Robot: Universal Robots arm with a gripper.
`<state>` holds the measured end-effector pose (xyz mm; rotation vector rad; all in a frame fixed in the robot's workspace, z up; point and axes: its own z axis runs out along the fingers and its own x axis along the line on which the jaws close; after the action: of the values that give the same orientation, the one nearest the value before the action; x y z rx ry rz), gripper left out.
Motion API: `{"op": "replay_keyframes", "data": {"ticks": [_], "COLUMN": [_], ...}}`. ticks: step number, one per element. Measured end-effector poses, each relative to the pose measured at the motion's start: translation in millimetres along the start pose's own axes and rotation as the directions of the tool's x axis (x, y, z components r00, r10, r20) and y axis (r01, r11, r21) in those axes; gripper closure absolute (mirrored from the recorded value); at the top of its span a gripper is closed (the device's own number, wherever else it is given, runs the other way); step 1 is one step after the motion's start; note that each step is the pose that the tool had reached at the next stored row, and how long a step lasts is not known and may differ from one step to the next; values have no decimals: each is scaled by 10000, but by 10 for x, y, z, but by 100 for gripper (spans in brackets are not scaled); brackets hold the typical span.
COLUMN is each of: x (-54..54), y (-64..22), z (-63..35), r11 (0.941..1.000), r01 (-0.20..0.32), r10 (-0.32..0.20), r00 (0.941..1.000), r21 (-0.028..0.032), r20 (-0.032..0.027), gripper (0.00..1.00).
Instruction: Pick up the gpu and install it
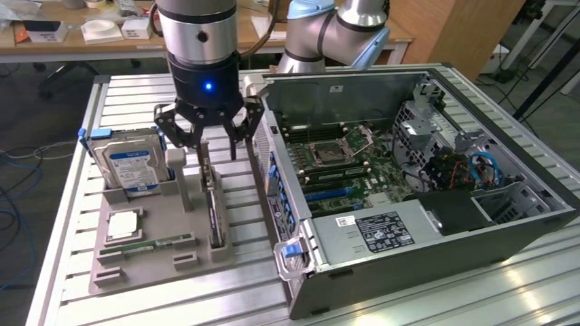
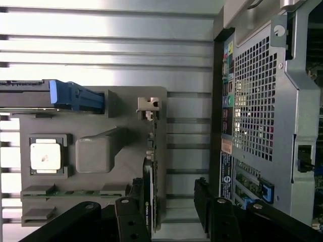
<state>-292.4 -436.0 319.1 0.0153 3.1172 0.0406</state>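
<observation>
Gpu [image 2: 153,151] on edge in gray holder [image 2: 126,111], between wide-apart fingers of the gripper [image 2: 167,191], computer case [image 2: 257,101] alongside

a robotics lab or workshop. an industrial robot arm [image 1: 204,41] hangs over a table [image 1: 127,95] built of slotted aluminium rails. on it an opened computer tower [image 1: 435,272] stands beside a grey moulded fixture [image 1: 163,268] holding a hard drive [image 1: 132,166] and other loose pc parts. behind, a wooden table [image 1: 54,49] carries small white boxes [image 1: 100,30], and cables [image 1: 27,153] trail across the floor.
</observation>
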Motion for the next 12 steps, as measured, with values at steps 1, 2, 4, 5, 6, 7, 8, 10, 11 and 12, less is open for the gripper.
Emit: {"op": "replay_keyframes", "data": {"ticks": [1, 2, 4, 5, 6, 7, 8, 10, 11, 12], "x": [0, 0, 0, 0, 0, 1, 0, 0, 1, 1], "y": [-1, -2, -6, -7, -8, -9, -11, -23, -30, -39], "z": [8, 15, 31, 39, 47, 55, 61, 69, 73, 76], "r11": [10000, 10000, 10000, 10000, 10000, 10000, 10000, 10000, 10000, 10000], "r01": [0, 0, 2, 2, 2, 2, 2, 4, 2, 2], "r10": [0, 0, -2, -2, -2, -2, -2, -4, -2, -2], "r00": [10000, 10000, 10000, 10000, 10000, 10000, 10000, 10000, 10000, 10000], "r21": [0, 0, 0, 0, 0, 0, 0, 1, 0, 0], "r20": [0, 0, -1, 0, 0, 0, -1, -1, 0, -1], "gripper": [47, 47, 47, 47, 47, 47, 47, 47, 47, 47]}}
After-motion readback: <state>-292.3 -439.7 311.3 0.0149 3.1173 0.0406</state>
